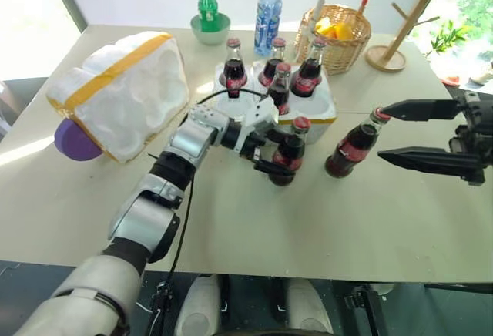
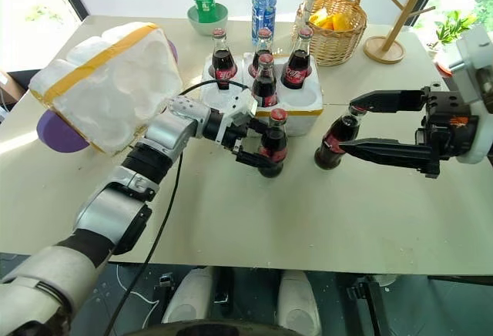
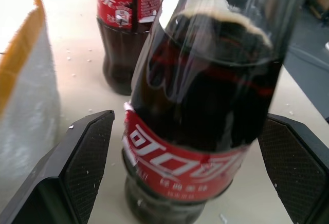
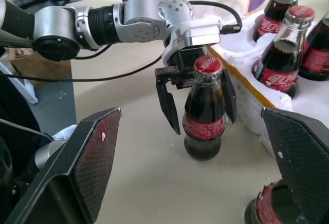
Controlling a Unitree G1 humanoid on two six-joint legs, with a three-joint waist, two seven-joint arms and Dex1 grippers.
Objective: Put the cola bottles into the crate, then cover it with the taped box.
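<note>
Near the table's middle, a cola bottle [image 1: 290, 153] stands upright between the spread left end effector [image 1: 271, 149]; right end effector [image 1: 394, 131] spread beside an upright bottle [image 1: 353, 145].

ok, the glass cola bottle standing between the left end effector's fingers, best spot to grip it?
Grip the small glass cola bottle with the red cap at its red label band, side-on and level. It stands upright on the beige table, and its body is widest and straightest there. The left end effector already straddles it, open; closing should do. The low white foam crate sits close behind, so stay on the front side.
</note>
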